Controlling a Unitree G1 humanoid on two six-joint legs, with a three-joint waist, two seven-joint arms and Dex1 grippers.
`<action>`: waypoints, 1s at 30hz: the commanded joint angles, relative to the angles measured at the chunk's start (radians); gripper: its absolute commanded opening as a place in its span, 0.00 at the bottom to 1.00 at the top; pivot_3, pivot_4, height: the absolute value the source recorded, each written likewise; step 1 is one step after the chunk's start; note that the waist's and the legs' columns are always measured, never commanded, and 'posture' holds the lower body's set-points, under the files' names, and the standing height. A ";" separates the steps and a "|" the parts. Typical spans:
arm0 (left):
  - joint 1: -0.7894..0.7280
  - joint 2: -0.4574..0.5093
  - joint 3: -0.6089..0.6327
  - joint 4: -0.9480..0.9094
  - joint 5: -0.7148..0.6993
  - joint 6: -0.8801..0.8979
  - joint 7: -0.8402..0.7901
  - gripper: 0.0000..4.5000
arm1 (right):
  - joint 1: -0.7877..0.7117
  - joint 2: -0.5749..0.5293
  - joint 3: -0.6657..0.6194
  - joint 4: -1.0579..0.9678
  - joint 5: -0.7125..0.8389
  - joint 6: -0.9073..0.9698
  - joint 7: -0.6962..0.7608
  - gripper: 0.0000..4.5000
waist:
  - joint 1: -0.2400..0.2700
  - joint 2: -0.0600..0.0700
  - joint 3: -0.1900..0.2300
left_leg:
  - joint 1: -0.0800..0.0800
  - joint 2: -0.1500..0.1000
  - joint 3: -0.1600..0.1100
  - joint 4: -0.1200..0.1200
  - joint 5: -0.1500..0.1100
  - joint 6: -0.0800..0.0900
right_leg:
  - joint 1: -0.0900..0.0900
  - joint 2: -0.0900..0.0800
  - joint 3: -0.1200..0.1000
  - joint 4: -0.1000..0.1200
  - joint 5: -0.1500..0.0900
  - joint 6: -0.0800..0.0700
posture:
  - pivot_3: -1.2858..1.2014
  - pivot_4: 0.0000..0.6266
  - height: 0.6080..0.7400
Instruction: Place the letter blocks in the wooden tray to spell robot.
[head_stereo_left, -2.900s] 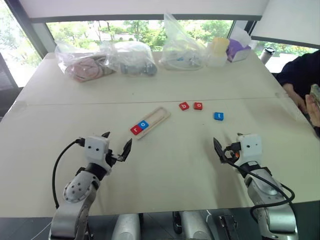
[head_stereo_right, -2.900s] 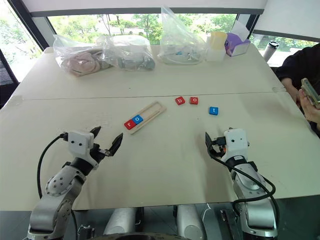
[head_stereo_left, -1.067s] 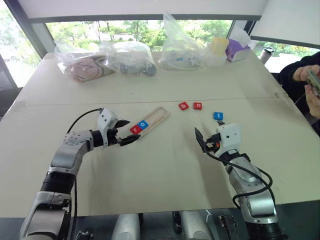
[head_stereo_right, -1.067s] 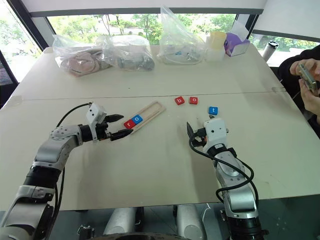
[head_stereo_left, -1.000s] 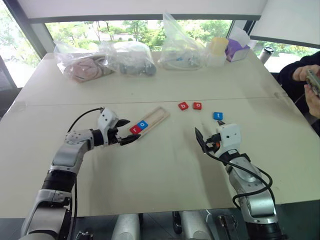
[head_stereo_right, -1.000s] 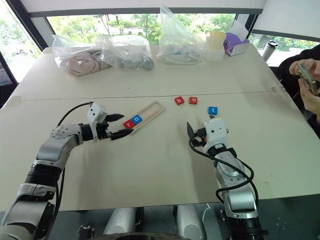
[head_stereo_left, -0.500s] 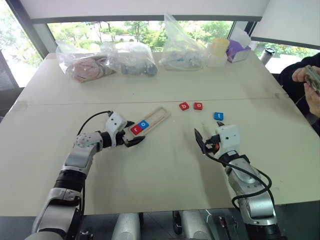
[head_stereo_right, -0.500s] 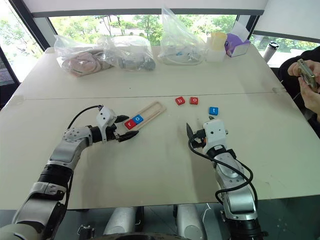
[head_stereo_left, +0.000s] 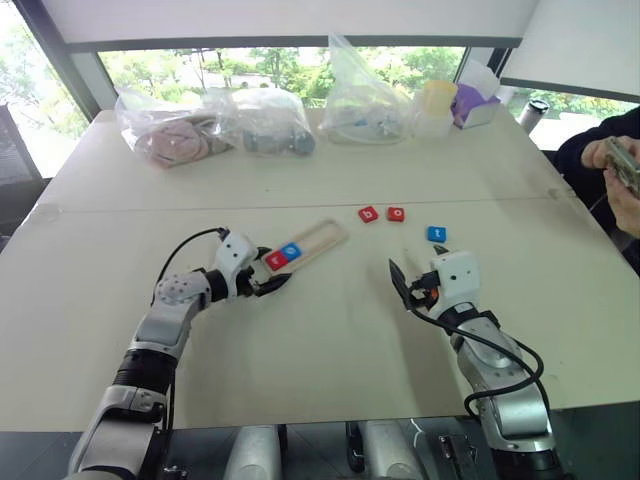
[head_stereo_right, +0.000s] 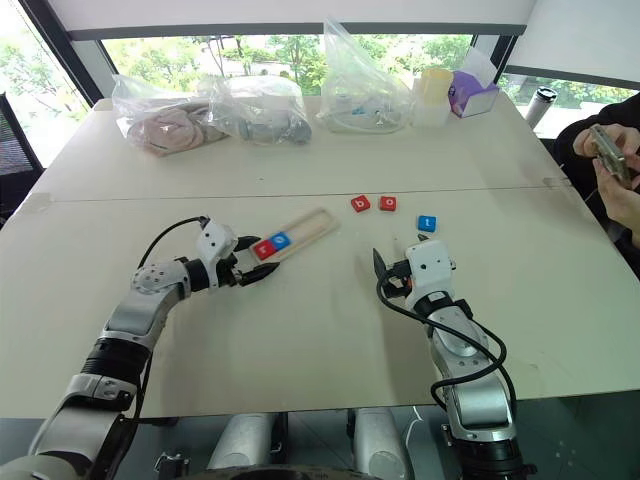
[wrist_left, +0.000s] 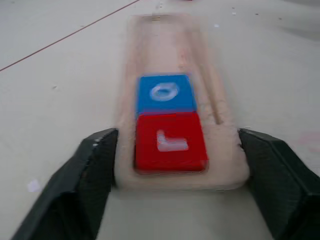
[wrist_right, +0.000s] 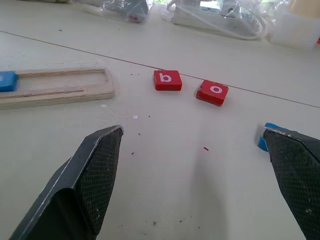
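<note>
left gripper (wrist_left: 177, 150) clamped on near end of narrow pale wooden tray (head_stereo_left: 318, 241) | red r tile (wrist_left: 170, 141), blue o tile (wrist_left: 165, 93) inside | right gripper (wrist_right: 197, 145) spread wide, empty | red b tile (wrist_right: 167, 80), red o tile (wrist_right: 213, 92), blue t tile (head_stereo_left: 437, 233) loose on table (head_stereo_left: 330, 340)

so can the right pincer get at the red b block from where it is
Probably yes: the right pincer stands open, and bare table lies between it and the red b block, with nothing in the way.
</note>
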 joint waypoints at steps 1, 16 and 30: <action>0.035 0.005 -0.039 -0.002 0.033 0.033 -0.008 0.70 | -0.010 -0.006 -0.004 -0.042 -0.003 -0.011 0.002 1.00 | -0.001 0.000 0.000 | 0.000 0.000 0.000 0.000 0.000 0.000 | 0.000 0.000 0.000 0.000 0.000 0.000 | 0.52 0.24 1.00; 0.104 0.090 -0.170 -0.260 -0.026 0.003 -0.308 0.70 | -0.029 -0.042 -0.060 -0.039 0.007 0.005 0.005 1.00 | -0.002 0.000 0.000 | -0.001 0.000 0.000 -0.001 0.000 0.000 | 0.000 -0.001 0.000 -0.002 0.000 0.000 | 0.52 0.24 1.00; 0.147 0.120 -0.194 -0.274 -0.002 -0.051 -0.334 0.70 | -0.010 -0.052 -0.064 -0.066 0.006 0.024 0.015 1.00 | -0.001 0.000 0.000 | -0.005 0.000 0.000 -0.001 0.000 0.000 | -0.005 0.000 0.000 -0.002 -0.001 0.000 | 0.52 0.24 1.00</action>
